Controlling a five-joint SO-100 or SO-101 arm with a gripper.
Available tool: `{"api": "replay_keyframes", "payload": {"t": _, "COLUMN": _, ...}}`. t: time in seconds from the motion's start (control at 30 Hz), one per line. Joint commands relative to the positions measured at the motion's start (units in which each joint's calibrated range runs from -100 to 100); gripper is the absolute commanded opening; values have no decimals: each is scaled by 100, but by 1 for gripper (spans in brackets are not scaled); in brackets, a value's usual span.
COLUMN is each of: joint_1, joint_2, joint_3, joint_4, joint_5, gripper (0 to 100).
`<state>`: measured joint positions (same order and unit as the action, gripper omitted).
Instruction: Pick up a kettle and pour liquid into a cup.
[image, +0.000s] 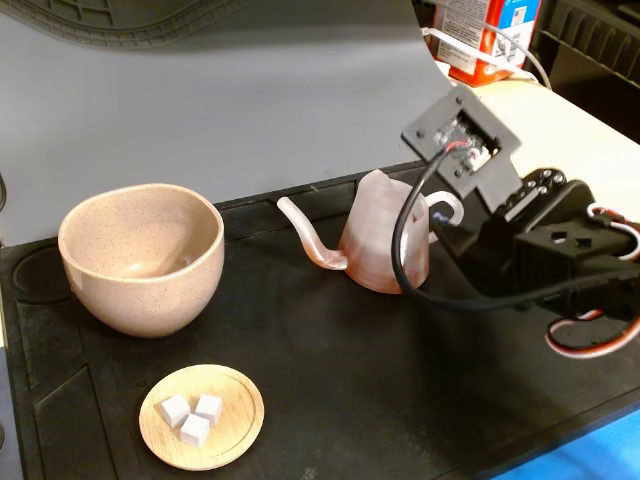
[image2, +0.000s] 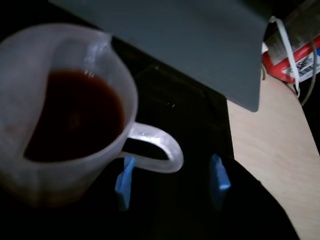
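Standing upright on the black mat (image: 400, 400), the kettle (image: 385, 245) holds dark reddish-brown liquid (image2: 75, 117). In the wrist view the gripper (image2: 172, 182) is part open, blue-tipped fingers (image2: 124, 182) straddling the white loop handle (image2: 160, 150) from just behind, gripping nothing. Beyond the kettle from the gripper, past the spout (image: 305, 238), sits the cup (image: 140, 255), well apart. A wooden dish (image: 202, 415) with white cubes (image: 190, 415) lies in front of the cup.

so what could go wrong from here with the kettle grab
1. The gripper is open around the thin loop handle; an off-centre close could twist or slip the kettle.
2. The kettle holds dark liquid with no lid, so a jolt may slosh it.
3. The cup sits apart, so carrying risks drips.
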<state>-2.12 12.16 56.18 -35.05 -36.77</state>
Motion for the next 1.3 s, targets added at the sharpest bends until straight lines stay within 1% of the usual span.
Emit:
{"api": "replay_keyframes", "payload": {"t": 0.0, "joint_1": 162, "joint_2": -38, "joint_3": -255, "joint_4": -87, "joint_5": 1, "gripper": 20}}
{"api": "replay_keyframes", "payload": {"t": 0.37, "joint_1": 139, "joint_2": -21, "joint_3": -273, "joint_4": -105, "joint_5": 6, "gripper": 20}}
{"api": "replay_keyframes", "payload": {"t": 0.43, "joint_1": 109, "joint_2": 243, "joint_3": -437, "joint_4": -122, "joint_5": 6, "gripper": 20}}
{"api": "replay_keyframes", "payload": {"t": 0.53, "joint_1": 79, "joint_2": 798, "joint_3": -655, "joint_4": -779, "joint_5": 6, "gripper": 20}}
{"api": "replay_keyframes", "payload": {"t": 0.77, "joint_1": 101, "joint_2": 917, "joint_3": -1045, "joint_4": -770, "joint_5": 6, "gripper": 20}}
{"api": "replay_keyframes", "payload": {"t": 1.27, "joint_1": 101, "joint_2": 900, "joint_3": -936, "joint_4": -779, "joint_5": 1, "gripper": 19}}
